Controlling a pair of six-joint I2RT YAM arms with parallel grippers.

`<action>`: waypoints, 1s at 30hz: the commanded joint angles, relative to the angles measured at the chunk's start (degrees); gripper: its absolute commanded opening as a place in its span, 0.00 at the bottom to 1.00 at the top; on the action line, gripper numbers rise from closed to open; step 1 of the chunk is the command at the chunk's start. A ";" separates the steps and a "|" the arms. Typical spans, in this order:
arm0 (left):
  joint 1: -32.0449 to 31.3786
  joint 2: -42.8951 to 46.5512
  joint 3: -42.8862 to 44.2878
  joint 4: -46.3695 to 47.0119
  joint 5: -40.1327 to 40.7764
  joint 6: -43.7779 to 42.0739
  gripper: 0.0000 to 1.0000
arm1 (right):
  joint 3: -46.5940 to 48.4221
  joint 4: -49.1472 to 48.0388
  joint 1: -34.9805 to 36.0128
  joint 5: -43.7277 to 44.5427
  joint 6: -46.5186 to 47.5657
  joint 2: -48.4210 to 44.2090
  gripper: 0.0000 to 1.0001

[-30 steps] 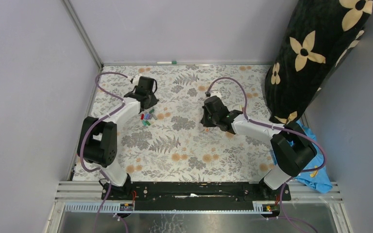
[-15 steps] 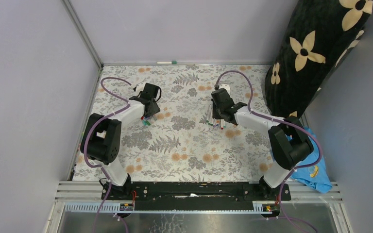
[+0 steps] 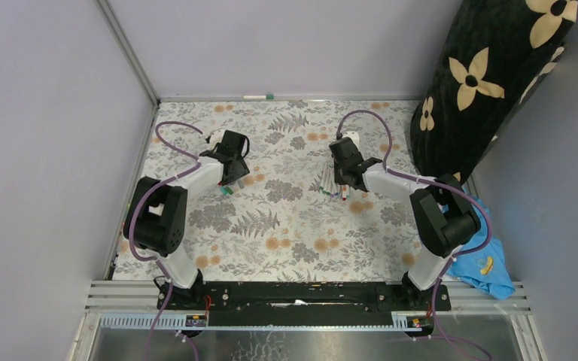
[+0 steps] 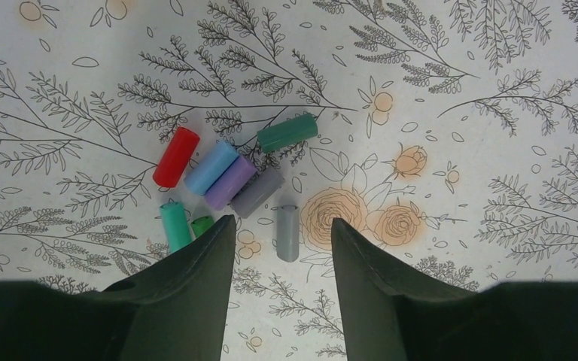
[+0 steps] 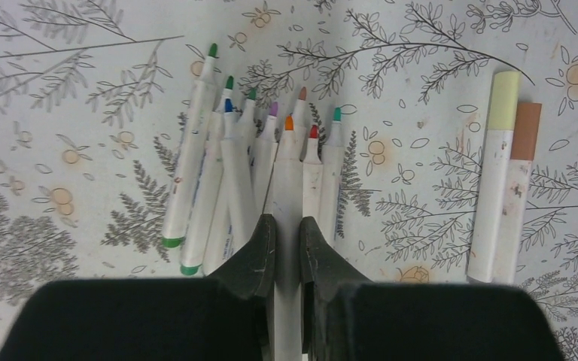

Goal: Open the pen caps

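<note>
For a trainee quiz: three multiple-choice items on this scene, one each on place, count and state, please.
1. Left wrist view: within the pile, the red cap lies A far left; B far right; C middle.
2. Right wrist view: how many pens are capped? A none; B two; C five.
3. The left pincer is A open; B shut on a cap; C shut on a pen.
A, left of the blue cap; B, only pale green cap and brown cap are on; A, fingers apart, gripping nothing.
</note>
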State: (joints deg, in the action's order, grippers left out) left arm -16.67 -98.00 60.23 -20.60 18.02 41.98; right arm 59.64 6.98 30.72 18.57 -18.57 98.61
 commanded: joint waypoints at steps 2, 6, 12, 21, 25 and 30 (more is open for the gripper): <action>0.00 2.99 -0.77 0.82 0.90 0.91 0.56 | 1.24 -1.82 -0.58 2.64 1.13 2.18 0.17; -0.01 3.80 -0.74 0.84 0.79 0.91 0.56 | 0.97 -2.33 -0.66 2.69 0.73 3.55 0.24; 0.04 5.31 -0.70 0.97 1.40 1.24 0.56 | 0.83 -2.69 -0.69 1.97 0.47 3.71 0.35; 0.05 6.87 0.25 0.60 2.39 1.57 0.60 | 1.20 -1.96 -0.67 2.51 0.70 1.13 0.42; 0.05 7.56 0.45 0.56 2.05 1.88 0.62 | 1.87 -0.79 -0.71 3.59 1.22 -1.59 0.47; 0.08 8.70 0.83 0.66 -0.15 2.38 0.63 | 2.63 2.26 -1.50 6.39 1.01 -4.79 0.52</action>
State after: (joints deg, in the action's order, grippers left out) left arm -16.67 -91.57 59.92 -20.60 18.06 43.22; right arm 59.68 7.60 30.30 20.60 -17.76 98.59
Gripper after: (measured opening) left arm 0.623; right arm 0.513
